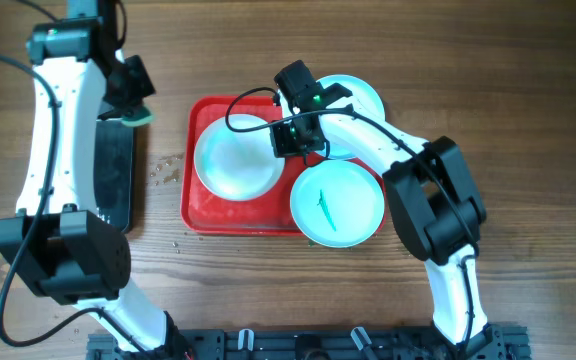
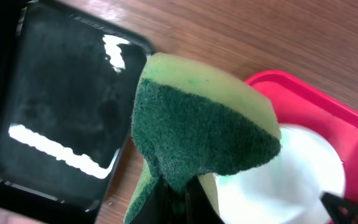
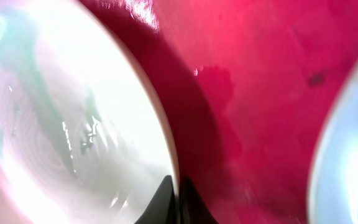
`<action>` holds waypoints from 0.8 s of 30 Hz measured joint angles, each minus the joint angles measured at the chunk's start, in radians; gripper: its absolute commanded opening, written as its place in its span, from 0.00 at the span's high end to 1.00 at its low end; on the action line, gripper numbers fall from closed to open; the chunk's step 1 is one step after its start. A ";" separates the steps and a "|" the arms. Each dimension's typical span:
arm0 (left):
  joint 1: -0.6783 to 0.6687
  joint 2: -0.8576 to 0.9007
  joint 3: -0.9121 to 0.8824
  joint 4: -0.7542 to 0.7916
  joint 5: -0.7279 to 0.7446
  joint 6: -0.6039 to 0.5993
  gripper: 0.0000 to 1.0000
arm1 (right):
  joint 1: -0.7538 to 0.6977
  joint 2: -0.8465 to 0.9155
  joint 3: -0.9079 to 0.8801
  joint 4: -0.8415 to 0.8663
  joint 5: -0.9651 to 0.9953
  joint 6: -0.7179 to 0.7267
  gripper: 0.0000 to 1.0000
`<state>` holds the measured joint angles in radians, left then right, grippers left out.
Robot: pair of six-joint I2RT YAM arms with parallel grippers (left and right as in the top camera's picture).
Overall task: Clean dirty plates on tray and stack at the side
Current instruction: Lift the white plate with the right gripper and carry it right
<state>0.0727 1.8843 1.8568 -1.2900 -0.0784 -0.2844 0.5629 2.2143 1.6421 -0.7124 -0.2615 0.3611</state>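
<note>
The red tray point(image 1: 196, 205) lies mid-table. A white plate point(image 1: 230, 160) sits in its left half. A pale aqua plate with a teal smear point(image 1: 340, 205) overlaps the tray's lower right edge. Another aqua plate point(image 1: 360, 97) lies at the upper right, partly under my right arm. My right gripper point(image 1: 286, 140) is shut on the white plate's right rim; its wrist view shows the fingers point(image 3: 178, 200) pinching the plate point(image 3: 61, 124) over the tray point(image 3: 260, 93). My left gripper point(image 1: 133, 100) is shut on a green and yellow sponge point(image 2: 197, 124), held above the table left of the tray point(image 2: 316, 99).
A smaller black tray point(image 1: 113, 175) lies at the left, below my left gripper, and also shows in the left wrist view point(image 2: 61, 106). Small specks or droplets point(image 1: 166, 170) dot the wood between the two trays. Bare wooden table surrounds them.
</note>
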 measured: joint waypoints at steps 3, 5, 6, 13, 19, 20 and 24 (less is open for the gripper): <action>0.009 0.000 -0.001 -0.005 0.014 -0.001 0.96 | 0.012 -0.087 -0.005 -0.039 0.097 -0.035 0.96; 0.007 0.000 -0.001 -0.005 0.024 -0.003 0.96 | 0.027 -0.163 -0.005 -0.055 0.194 -0.047 0.96; 0.005 0.000 -0.001 -0.005 0.028 -0.004 0.96 | 0.041 -0.214 -0.005 -0.059 0.265 -0.051 0.96; 0.005 0.000 -0.001 -0.013 0.035 -0.007 0.96 | 0.181 -0.322 -0.005 -0.069 0.716 -0.057 0.96; 0.039 0.003 -0.012 -0.048 0.035 -0.019 0.96 | 0.344 -0.322 -0.005 -0.073 1.198 -0.053 0.96; 0.056 0.003 -0.025 -0.047 0.035 -0.029 0.96 | 0.362 -0.322 -0.005 -0.073 1.268 -0.052 0.96; 0.123 0.006 -0.095 -0.045 0.035 -0.049 0.96 | 0.428 -0.322 -0.005 -0.048 1.536 -0.053 0.96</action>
<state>0.1959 1.8900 1.7618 -1.3354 -0.0437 -0.3332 0.9909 1.8927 1.6371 -0.7605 1.2747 0.3084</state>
